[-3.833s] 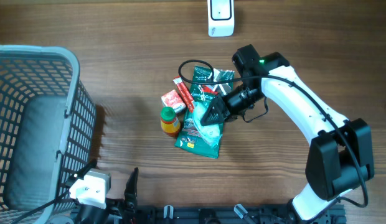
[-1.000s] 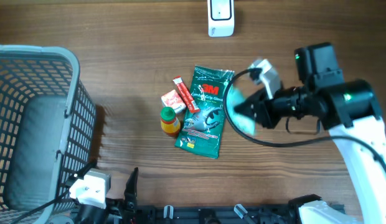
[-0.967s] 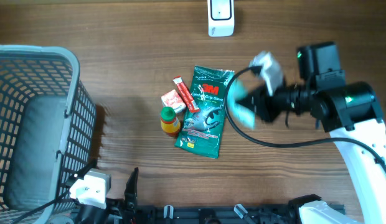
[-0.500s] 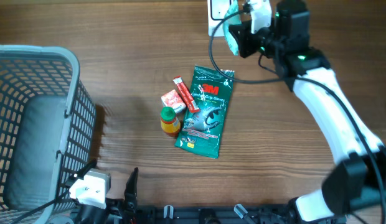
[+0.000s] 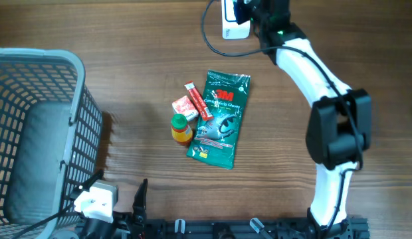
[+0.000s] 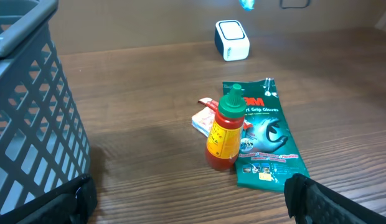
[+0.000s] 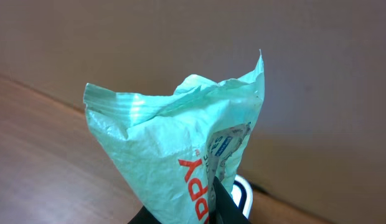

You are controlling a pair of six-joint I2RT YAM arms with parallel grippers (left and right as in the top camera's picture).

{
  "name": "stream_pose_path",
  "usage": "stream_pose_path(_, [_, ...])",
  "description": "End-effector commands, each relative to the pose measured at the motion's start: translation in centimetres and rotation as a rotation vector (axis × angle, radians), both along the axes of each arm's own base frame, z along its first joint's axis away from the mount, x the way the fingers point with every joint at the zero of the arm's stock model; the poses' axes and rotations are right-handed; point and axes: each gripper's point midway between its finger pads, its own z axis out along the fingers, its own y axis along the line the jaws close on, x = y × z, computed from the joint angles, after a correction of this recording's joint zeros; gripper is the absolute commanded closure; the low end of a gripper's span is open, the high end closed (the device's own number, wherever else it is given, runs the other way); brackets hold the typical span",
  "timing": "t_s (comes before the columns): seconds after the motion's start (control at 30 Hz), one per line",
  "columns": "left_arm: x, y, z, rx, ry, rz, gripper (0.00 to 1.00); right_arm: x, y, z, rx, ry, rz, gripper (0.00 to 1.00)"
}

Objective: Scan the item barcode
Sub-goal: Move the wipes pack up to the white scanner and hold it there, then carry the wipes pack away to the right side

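My right gripper [image 7: 211, 200] is shut on a crumpled mint-green packet [image 7: 174, 137] with red lettering, pinching its lower edge so it stands up in front of the wrist camera. In the overhead view the right gripper [image 5: 246, 8] hangs at the table's far edge, right over the white scanner [image 5: 235, 25]. A white corner of the scanner [image 7: 244, 194] shows just behind the packet. The left wrist view catches a bit of the packet [image 6: 247, 5] above the scanner [image 6: 232, 40]. I cannot make out a barcode. My left gripper [image 6: 193, 208] is open and holds nothing, raised at the near edge.
A green 3M glove pack [image 5: 219, 119], an orange sauce bottle [image 5: 181, 129] with a green cap and small red packets [image 5: 187, 104] lie mid-table. A grey mesh basket [image 5: 40, 56] fills the left side. The right arm [image 5: 306, 60] stretches across the far right.
The right arm has swung the mint packet from above the table's right middle up to the scanner at the far edge. The left arm and the table items have not moved.
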Motion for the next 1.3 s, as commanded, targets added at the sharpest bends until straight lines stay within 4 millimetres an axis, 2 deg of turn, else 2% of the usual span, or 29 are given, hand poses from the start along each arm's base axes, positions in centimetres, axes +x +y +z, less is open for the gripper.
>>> stream_pose_path(0.0, [-0.2,-0.2,0.2,-0.005,-0.013,-0.01,0.0,2.1,-0.3,-1.0,-0.098,-0.06,-0.067,0.96])
stream_pose_path(0.07, [-0.2,-0.2,0.2,-0.005,-0.013,-0.01,0.0,2.5,-0.9,-2.0,-0.144,-0.068,-0.11,0.96])
stream_pose_path(0.2, [-0.2,-0.2,0.2,-0.005,-0.013,-0.01,0.0,2.8,0.1,-3.9,-0.264,-0.097,-0.077,0.96])
stream_pose_path(0.4, [-0.2,-0.2,0.2,-0.005,-0.013,-0.01,0.0,2.4,0.8,-4.9,-0.251,-0.059,-0.081,0.96])
stream_pose_path(0.53, [-0.2,-0.2,0.2,-0.005,-0.013,-0.01,0.0,1.9,0.4,-4.3,-0.263,-0.006,-0.088,0.96])
stream_pose_path(0.67, [-0.2,-0.2,0.2,-0.005,-0.013,-0.01,0.0,1.4,-3.2,-1.3,-0.314,0.055,-0.183,0.96])
stream_pose_path(0.73, [-0.2,-0.2,0.2,-0.005,-0.013,-0.01,0.0,0.5,-7.7,1.2,-0.351,0.094,-0.288,0.96])
stream_pose_path(0.77, [-0.2,-0.2,0.2,-0.005,-0.013,-0.01,0.0,-0.1,-11.7,2.2,-0.372,0.123,-0.387,0.96])
stream_pose_path(0.83, [-0.2,-0.2,0.2,-0.005,-0.013,-0.01,0.0,-1.1,-19.1,3.1,-0.385,0.169,-0.586,0.96])
stream_pose_path(0.87, [-0.2,-0.2,0.2,-0.005,-0.013,-0.01,0.0,-1.6,-22.2,3.0,-0.393,0.194,-0.66,0.96])
stream_pose_path(0.9, [-0.2,-0.2,0.2,-0.005,-0.013,-0.01,0.0,-2.8,-27.5,2.4,-0.415,0.247,-0.779,0.96])
stream_pose_path(0.93, [-0.2,-0.2,0.2,-0.005,-0.013,-0.01,0.0,-4.3,-31.9,1.4,-0.412,0.306,-0.871,0.96])
stream_pose_path(1.0, [-0.2,-0.2,0.2,-0.005,-0.013,-0.01,0.0,-7.5,-39.1,-0.3,-0.336,0.408,-1.035,0.96])
stream_pose_path(1.07, [-0.2,-0.2,0.2,-0.005,-0.013,-0.01,0.0,-10.3,-44.3,-1.8,-0.232,0.478,-1.139,0.96])
stream_pose_path(1.13, [-0.2,-0.2,0.2,-0.005,-0.013,-0.01,0.0,-13.1,-48.9,-4.0,-0.081,0.557,-1.172,0.96])
stream_pose_path(1.27, [-0.2,-0.2,0.2,-0.005,-0.013,-0.01,0.0,-17.4,-54.3,-7.5,0.12,0.633,-1.257,0.96])
